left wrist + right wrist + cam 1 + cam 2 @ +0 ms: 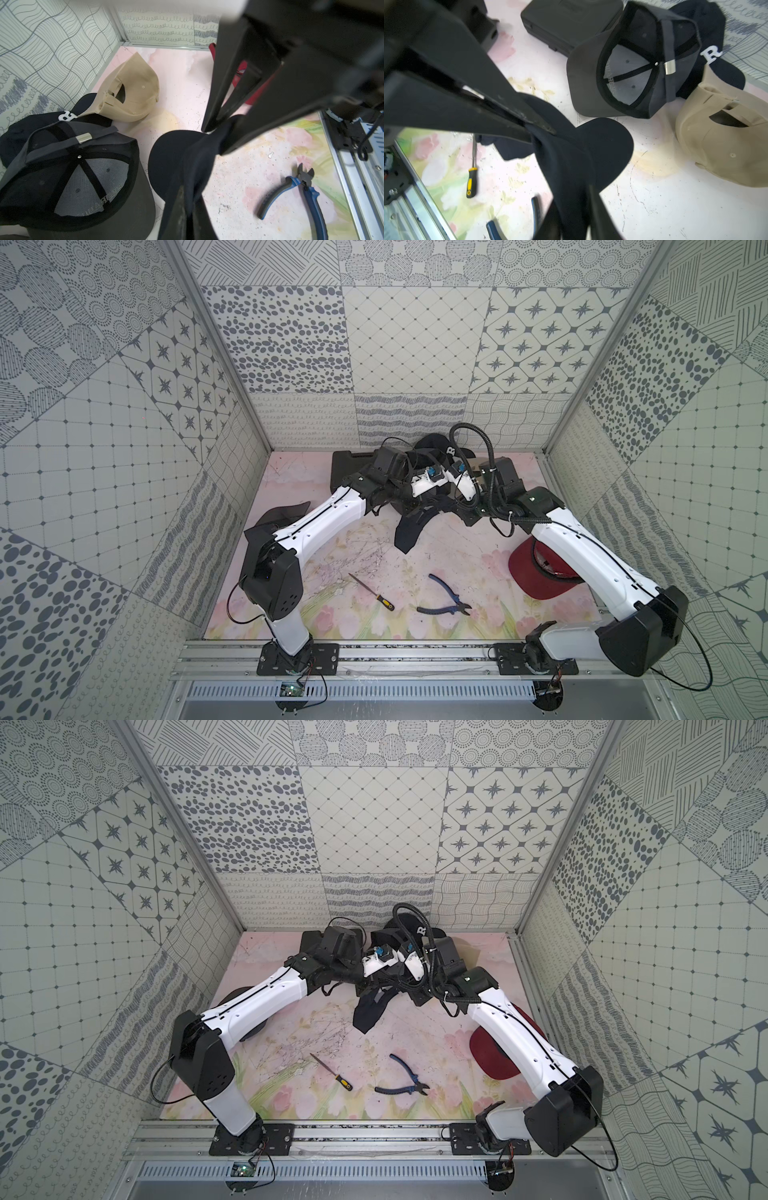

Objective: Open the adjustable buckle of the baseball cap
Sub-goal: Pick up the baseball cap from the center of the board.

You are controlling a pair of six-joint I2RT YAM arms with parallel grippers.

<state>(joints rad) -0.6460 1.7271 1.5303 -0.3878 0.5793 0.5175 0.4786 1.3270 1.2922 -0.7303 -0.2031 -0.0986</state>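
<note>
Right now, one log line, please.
left hand: shut on navy cap | right hand: cap cloth between jaws, grip unclear | its buckle: hidden

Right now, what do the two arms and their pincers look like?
The left arm and right arm share white shells, black joint housings and thin black cables alongside. A thick ribbed black hose loops over the right one only. The left pincer and right pincer are black, with long flat tapering fingers.

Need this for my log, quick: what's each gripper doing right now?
Left gripper: shut on fabric of the dark cap.
Right gripper: jaws partly open, cap fabric between them; grip cannot be told.
</note>
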